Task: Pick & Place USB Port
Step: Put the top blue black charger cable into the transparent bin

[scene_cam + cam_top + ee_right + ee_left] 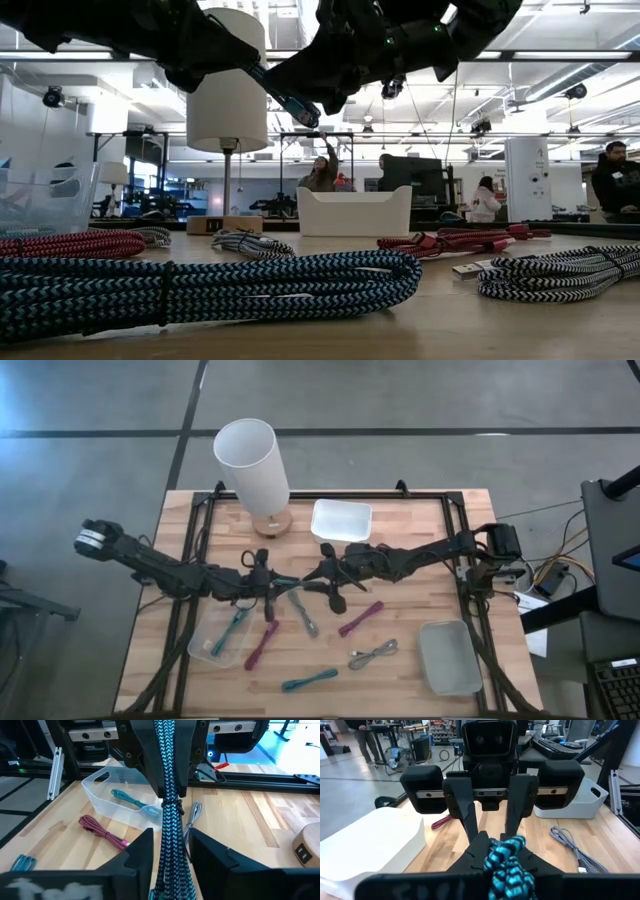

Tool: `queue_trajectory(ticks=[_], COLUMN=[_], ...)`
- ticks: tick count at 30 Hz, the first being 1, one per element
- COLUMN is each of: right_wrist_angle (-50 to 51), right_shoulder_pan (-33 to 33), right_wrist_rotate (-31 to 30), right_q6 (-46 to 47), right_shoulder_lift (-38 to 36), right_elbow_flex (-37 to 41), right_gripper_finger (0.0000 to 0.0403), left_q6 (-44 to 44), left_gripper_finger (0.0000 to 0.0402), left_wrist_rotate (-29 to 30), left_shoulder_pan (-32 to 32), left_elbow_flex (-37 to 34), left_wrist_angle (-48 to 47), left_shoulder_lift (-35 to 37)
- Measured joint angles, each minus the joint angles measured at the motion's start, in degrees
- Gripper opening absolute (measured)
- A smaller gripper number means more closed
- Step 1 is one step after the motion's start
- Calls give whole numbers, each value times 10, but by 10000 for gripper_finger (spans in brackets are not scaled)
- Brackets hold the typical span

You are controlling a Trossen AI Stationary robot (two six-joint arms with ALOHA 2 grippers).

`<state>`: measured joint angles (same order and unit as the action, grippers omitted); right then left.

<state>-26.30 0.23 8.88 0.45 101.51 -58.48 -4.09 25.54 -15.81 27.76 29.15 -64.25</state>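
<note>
A blue-and-black braided cable bundle (288, 582) hangs in the air above the table's middle, between my two grippers, which face each other. My left gripper (502, 857) comes from the table's left and is shut on one end of the bundle. My right gripper (170, 851) comes from the right and is open. Its fingers stand on either side of the bundle's other end, and I cannot tell whether they touch it. Seen from the low view, the cable (285, 100) is well above the tabletop. My left gripper pinches the bundle's end (509, 870) between its two fingers. The fingers are about level and come from the table's left, lying along the cable. The bundle sticks out past the fingertips toward the right gripper, lifted clear of the table.
A clear bin (205, 650) at the near left holds a teal cable (235, 630). Maroon (262, 645), grey (305, 612), maroon (360, 618), grey (373, 654) and teal (308, 680) cables lie loose. A grey bin (448, 656) stands near right, a white bin (341, 520) and a lamp (255, 460) at the far edge.
</note>
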Motion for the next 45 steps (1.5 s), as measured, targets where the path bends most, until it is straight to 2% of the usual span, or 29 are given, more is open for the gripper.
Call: queue_trajectory(ticks=[3, 10, 14, 18, 24, 26, 29, 32, 37, 45], right_wrist_angle=[4, 45, 64, 65, 65, 65, 65, 65, 66, 67], right_shoulder_pan=[0, 0, 0, 0, 0, 0, 0, 0, 0, 0], right_wrist_rotate=[0, 0, -10, -34, -43, -43, -43, -44, -44, -44], right_q6=[4, 14, 15, 15, 15, 15, 15, 15, 15, 15], right_shoulder_lift=[0, 0, 0, 0, 0, 0, 0, 0, 0, 0], right_elbow_flex=[0, 0, 1, 2, 2, 2, 2, 2, 4, 4], right_gripper_finger=[140, 157, 160, 160, 161, 160, 160, 162, 157, 155], left_q6=[-12, -117, -199, -300, -423, -448, -476, -501, -513, -522], left_gripper_finger=[18, 24, 22, 19, 22, 23, 23, 24, 24, 25], left_wrist_rotate=[0, -16, -59, -130, -198, -241, -348, -409, -443, -502], left_shoulder_pan=[0, 0, 0, 0, -7, -8, -13, -21, -27, -25], left_elbow_flex=[37, 210, 309, 387, 444, 439, 417, 379, 290, 154], left_wrist_angle=[-82, -483, -660, -811, -992, -1024, -1044, -1042, -1024, -863], left_shoulder_lift=[4, 4, 4, 4, 4, 4, 4, 4, 4, 4])
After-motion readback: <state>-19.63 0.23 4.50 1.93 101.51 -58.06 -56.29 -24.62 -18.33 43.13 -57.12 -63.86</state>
